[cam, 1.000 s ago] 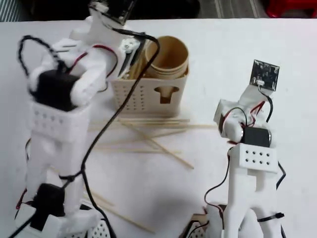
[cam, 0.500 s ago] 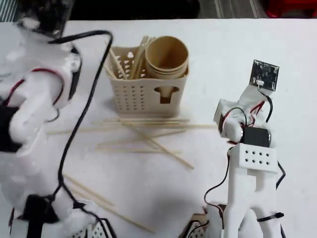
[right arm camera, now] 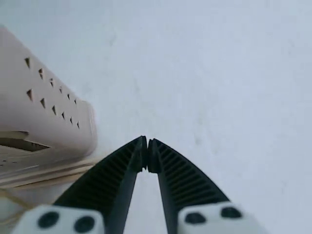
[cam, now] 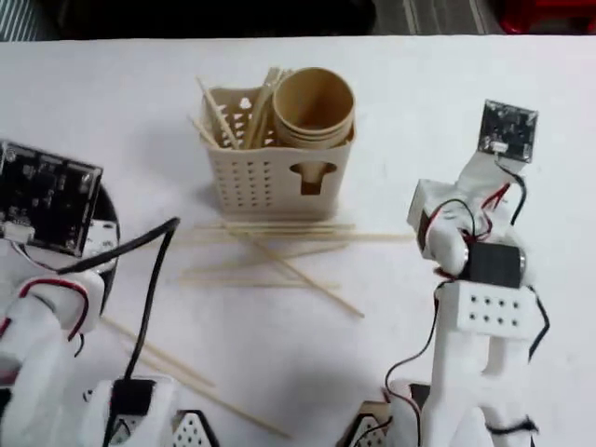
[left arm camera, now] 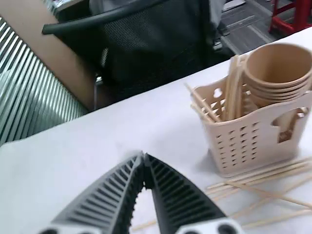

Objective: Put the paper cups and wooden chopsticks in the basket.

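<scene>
**Cups:** one nested stack of cups (cam: 314,104), upright in the right-hand compartment of the basket (cam: 279,179). We count at least three rims in the left wrist view (left arm camera: 277,73). The exact number in the stack is not clear to us.

**Chopsticks, in basket:** at least five chopsticks (cam: 226,119) stand in the left-hand compartment. Some lean outward over the rim and some stand against the cups.

**Chopsticks, loose, front pile:** roughly eight lie on the counter (cam: 410,84) just in front of the basket (cam: 279,250). Most lie side to side, and one crosses them diagonally. They overlap, so we cannot fix the count.

**Chopsticks, loose, near pile:** at least two lie at the counter's near left (cam: 196,386), well apart from the basket. Their ends run under the left arm.

**Left end effector** (left arm camera: 145,158): jaws closed, nothing between them. It hangs above bare counter, well to the left of the basket.

**Right end effector** (right arm camera: 146,146): jaws pressed together, empty. It sits low over the counter, near the basket's corner (right arm camera: 46,114) and the ends of the front pile (right arm camera: 44,173).

**Other items:** one black cable (cam: 149,270) loops across the left arm. One black chair (left arm camera: 146,44) stands behind the counter.

**Obstructions:** in the high view the left arm covers the near left of the counter. The right arm stands to the right of the basket and front pile, touching neither.
</scene>
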`<state>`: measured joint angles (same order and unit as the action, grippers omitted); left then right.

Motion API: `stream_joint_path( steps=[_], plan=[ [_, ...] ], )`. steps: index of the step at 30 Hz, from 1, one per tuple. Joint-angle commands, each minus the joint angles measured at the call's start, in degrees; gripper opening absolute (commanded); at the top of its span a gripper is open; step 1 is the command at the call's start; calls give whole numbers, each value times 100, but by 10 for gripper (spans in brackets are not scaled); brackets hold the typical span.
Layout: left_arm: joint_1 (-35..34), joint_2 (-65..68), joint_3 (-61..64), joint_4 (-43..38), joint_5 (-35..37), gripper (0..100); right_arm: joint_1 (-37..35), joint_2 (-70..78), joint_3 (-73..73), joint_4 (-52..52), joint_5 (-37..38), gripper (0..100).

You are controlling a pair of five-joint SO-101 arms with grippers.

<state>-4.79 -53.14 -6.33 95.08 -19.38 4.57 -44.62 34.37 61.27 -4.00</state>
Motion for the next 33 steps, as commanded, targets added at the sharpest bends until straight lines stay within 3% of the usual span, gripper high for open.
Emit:
stream_joint_path(
  steps=[1, 7, 13, 20, 25, 28, 33],
  plan=[
    [-892, -1349, 2242, -1204, 9, 22, -497, -479, -738, 462, 448, 19],
    [-1982, -2325, 4826, -2400, 571, 23, -1982, -514, -1495, 1253, 1073, 18],
    [-2580, -2422, 6532, -3262, 1143, 23, -3398, 374, -2321, 2325, 1697, 18],
    [-2985, -2422, 7499, -4009, 1512, 23, -4804, 1736, -2549, 3284, 2716, 20],
    [-3046, -2422, 7798, -4167, 1486, 23, -5385, 2615, -2549, 3310, 3130, 23],
    [-3046, -2422, 7921, -4290, 1477, 24, -5446, 3222, -2549, 3125, 3490, 85],
    [-3046, -2422, 8035, -4396, 1468, 24, -5429, 4321, -2558, 2879, 3947, 308]
  ],
)
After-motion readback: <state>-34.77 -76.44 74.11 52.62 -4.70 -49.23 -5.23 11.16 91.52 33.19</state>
